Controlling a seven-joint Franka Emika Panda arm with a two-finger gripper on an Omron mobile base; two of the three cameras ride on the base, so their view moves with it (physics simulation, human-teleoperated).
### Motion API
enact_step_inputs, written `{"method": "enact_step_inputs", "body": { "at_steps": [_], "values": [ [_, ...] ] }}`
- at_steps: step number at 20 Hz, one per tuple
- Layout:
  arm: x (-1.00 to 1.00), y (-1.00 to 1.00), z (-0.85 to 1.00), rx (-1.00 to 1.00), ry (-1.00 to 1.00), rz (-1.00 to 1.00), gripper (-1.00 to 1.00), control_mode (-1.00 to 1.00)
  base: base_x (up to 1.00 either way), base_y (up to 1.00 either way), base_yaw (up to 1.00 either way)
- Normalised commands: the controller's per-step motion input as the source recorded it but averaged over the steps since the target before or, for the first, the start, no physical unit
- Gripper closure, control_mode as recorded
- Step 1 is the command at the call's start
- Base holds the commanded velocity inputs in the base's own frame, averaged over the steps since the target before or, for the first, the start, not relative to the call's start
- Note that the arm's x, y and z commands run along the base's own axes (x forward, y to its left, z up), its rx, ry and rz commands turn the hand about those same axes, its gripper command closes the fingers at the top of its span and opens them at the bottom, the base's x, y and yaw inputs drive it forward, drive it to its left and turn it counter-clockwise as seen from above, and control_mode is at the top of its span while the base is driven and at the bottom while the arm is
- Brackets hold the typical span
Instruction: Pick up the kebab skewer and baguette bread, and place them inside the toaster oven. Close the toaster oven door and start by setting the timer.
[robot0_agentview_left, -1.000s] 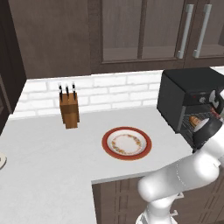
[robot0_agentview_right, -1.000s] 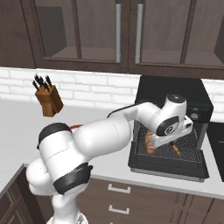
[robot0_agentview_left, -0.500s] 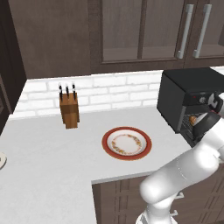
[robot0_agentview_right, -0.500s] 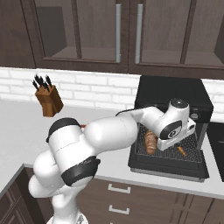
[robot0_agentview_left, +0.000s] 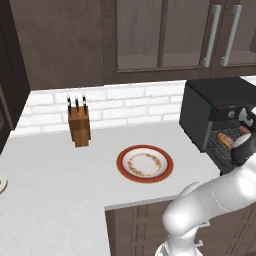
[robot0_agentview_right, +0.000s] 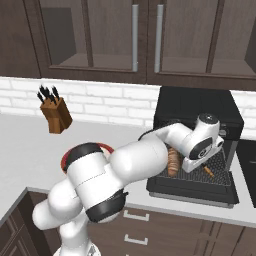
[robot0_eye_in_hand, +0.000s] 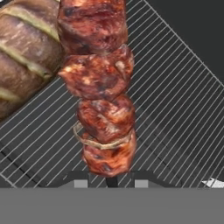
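My gripper (robot0_eye_in_hand: 111, 183) reaches into the open toaster oven (robot0_agentview_right: 195, 107), just above its wire rack (robot0_eye_in_hand: 175, 100). It is open around the stick end of the kebab skewer (robot0_eye_in_hand: 103, 96), whose reddish-brown meat chunks stretch away from the fingertips. In the right base view the gripper (robot0_agentview_right: 196, 162) hangs low over the rack, and the skewer (robot0_agentview_right: 207, 171) shows beside it. The baguette bread (robot0_eye_in_hand: 26, 52) lies on the rack directly left of the skewer, golden with pale slashes; the baguette (robot0_agentview_right: 173, 161) sits left of the hand. The toaster oven door (robot0_agentview_right: 190, 192) is folded down flat.
A red-rimmed plate (robot0_agentview_left: 145, 164) with nothing on it sits on the white counter (robot0_agentview_left: 60, 190) left of the oven. A wooden knife block (robot0_agentview_left: 78, 125) stands near the brick backsplash. Dark wall cabinets (robot0_agentview_right: 135, 40) hang above the oven.
The hand has shifted slightly right and down over the rack, taking the skewer with it. The baguette and the open door have stayed put.
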Motion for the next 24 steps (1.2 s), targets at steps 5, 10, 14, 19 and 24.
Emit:
{"method": "enact_step_inputs", "body": {
  "at_steps": [5,10,14,19,24],
  "values": [
    [0.00,0.00,-0.20,0.00,0.00,0.06,1.00,-1.00,0.00,0.00,0.00],
    [0.00,0.00,-0.16,0.00,0.00,0.04,1.00,-1.00,0.00,0.00,0.00],
    [0.02,0.00,-0.11,0.00,0.00,0.03,1.00,-1.00,0.00,0.00,0.00],
    [0.00,0.00,-0.12,0.00,0.00,0.04,1.00,-1.00,0.00,0.00,0.00],
    [0.00,0.00,-0.10,0.00,0.00,0.03,-1.00,-1.00,0.00,0.00,0.00]
  ]
}}
